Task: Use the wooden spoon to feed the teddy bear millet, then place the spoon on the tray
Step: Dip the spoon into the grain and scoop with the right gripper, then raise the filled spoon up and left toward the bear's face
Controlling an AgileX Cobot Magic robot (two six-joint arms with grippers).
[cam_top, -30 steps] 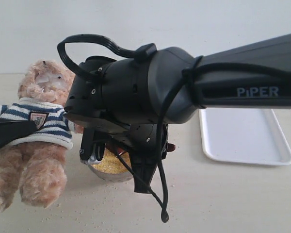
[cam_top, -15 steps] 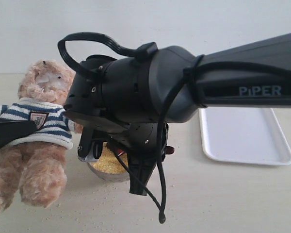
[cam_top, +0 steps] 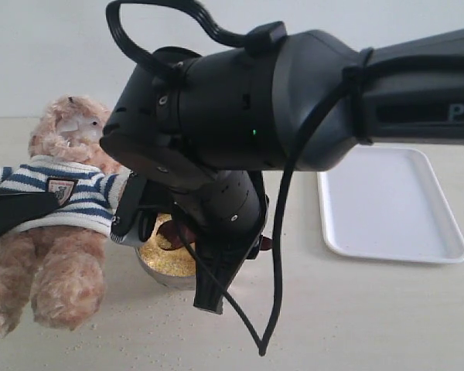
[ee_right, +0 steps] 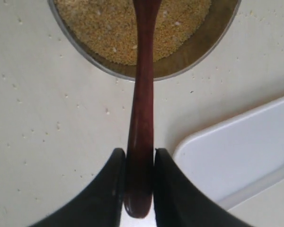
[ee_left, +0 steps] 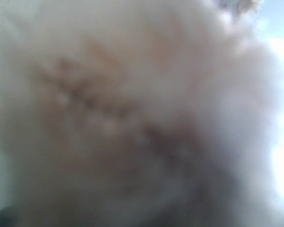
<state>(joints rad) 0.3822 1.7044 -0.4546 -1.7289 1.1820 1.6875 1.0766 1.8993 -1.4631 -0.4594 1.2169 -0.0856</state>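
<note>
The teddy bear (cam_top: 62,232), fluffy light brown in a striped shirt, sits at the left. My left gripper (cam_top: 50,202) presses into its side, shut on it. Blurred fur fills the left wrist view and hides the jaws. My right gripper (ee_right: 139,156) is shut on the handle end of the wooden spoon (ee_right: 143,109). The spoon reaches out over the millet (ee_right: 109,28) in the metal bowl (ee_right: 199,54). In the exterior view my right arm (cam_top: 240,116) covers most of the bowl (cam_top: 158,274), and only a bit of the spoon (cam_top: 172,232) shows. The white tray (cam_top: 387,205) lies to the right.
Loose millet grains (cam_top: 147,328) are scattered on the pale table round the bowl. A cable loop (cam_top: 271,309) hangs from my right arm in front of the bowl. A corner of the tray (ee_right: 236,151) lies close beside my right gripper.
My right arm has risen and turned, looming larger in the exterior view, with the spoon still over the bowl. The bear and my left gripper have not moved.
</note>
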